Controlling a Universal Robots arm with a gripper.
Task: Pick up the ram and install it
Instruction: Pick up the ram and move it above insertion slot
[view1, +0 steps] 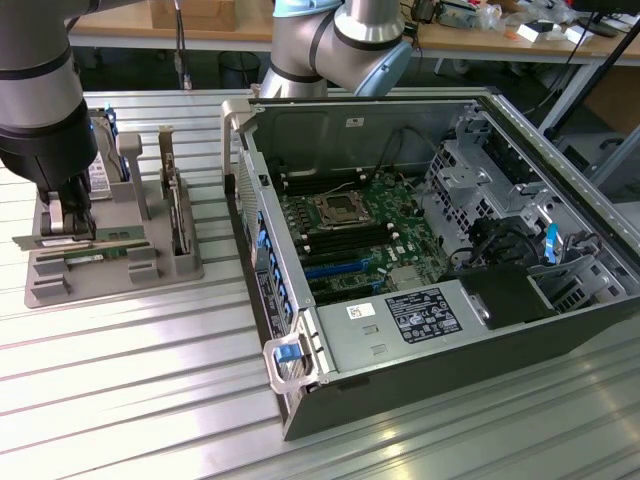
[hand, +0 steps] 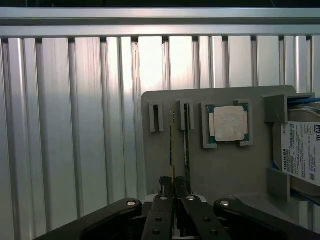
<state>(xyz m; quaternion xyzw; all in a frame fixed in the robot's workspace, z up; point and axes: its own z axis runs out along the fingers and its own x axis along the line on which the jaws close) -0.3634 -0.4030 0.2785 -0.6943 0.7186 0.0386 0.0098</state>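
Note:
The ram (hand: 172, 145) shows edge-on in the wrist view as a thin green board lifted clear of the slots of the grey holder (hand: 225, 170). My gripper (hand: 173, 189) is shut on it, one finger pressed to each side. A second thin board (hand: 186, 145) stands close beside it. In the exterior view the gripper (view1: 72, 222) hangs over the holder (view1: 110, 262) at the exterior view's left, and the ram (view1: 95, 241) is held lengthwise in the fingers. The open computer case (view1: 520, 130) stands to the exterior view's right, its motherboard (view1: 350, 230) facing up with long memory slots.
In the holder sit a square silver processor chip (hand: 228, 123), a hard drive (hand: 301, 155) and an upright expansion card (view1: 174, 200). The table (view1: 130, 400) is ribbed aluminium. The case's wall (view1: 255, 230) rises between the holder and the motherboard.

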